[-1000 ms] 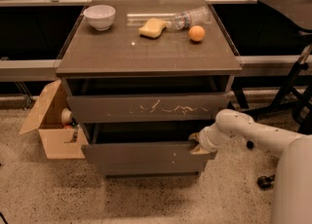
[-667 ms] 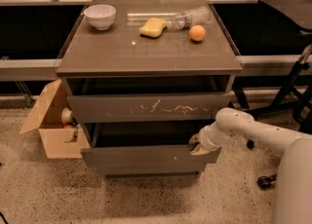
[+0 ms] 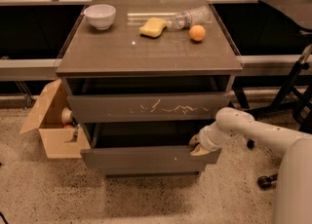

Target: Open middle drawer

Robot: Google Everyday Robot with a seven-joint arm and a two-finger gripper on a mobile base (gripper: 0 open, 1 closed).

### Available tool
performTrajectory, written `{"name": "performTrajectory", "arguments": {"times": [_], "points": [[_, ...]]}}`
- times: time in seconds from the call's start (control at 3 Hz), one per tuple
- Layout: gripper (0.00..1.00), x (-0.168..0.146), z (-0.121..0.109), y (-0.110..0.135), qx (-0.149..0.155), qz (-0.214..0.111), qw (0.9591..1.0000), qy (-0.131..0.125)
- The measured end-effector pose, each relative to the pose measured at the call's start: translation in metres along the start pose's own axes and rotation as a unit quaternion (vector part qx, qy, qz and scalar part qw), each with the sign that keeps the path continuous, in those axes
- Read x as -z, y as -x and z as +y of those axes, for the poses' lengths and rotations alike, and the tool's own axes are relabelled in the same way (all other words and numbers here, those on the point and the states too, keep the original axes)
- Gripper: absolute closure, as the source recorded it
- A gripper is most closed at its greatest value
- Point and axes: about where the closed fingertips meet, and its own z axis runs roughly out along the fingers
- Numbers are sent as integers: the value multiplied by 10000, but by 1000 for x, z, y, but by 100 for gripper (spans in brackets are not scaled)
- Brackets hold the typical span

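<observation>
The gripper (image 3: 199,146) is resting on the right end of the top edge of the middle drawer (image 3: 141,160), which is standing partly open below the scratched drawer (image 3: 112,107). Whether it is clamping cannot be told. The front is appearing stiff, smooth and handleless, so that top edge is serving as the hold point. Count: two drawers, one bowl (image 3: 100,15), one sponge (image 3: 152,27), one bottle (image 3: 189,17), one orange (image 3: 197,32).

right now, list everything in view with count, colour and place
drawer cabinet: 1, grey-brown, centre
round white bowl: 1, white, cabinet top, left
yellow sponge: 1, yellow, top, centre
clear plastic bottle: 1, clear, lying beside sponge
orange fruit: 1, orange, top, right
scratched drawer front: 1, grey-brown, upper
plain middle drawer: 1, grey-brown, partly out
cardboard box: 1, tan, floor left
gripper: 1, cream, at middle drawer's right top edge
</observation>
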Motion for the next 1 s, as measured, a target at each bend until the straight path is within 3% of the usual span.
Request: {"name": "performTrajectory", "arguments": {"times": [1.0], "points": [[6,0,0,0,0,0,10000,0]]}}
